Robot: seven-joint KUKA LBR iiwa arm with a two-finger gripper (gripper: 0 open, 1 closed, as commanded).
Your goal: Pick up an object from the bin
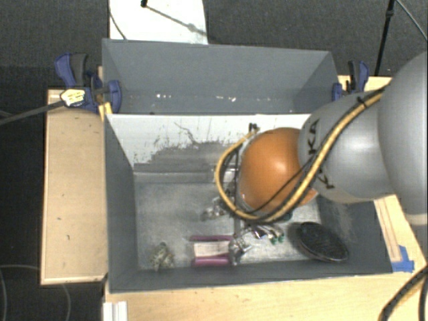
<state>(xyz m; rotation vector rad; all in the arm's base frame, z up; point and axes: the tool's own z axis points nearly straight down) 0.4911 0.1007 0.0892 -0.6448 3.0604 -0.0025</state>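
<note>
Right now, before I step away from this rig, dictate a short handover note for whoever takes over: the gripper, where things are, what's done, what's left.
The gripper is down low in the grey metal bin, at the right end of the purple and pink oblong thing lying by the front wall. I cannot tell if it has a grip.
Also in the bin: black round ridged disc front right, small grey-green crumpled lump front left.
Done: arm is at the oblong thing.
Left: confirm the grip and lift it out; nothing is raised yet.
</note>
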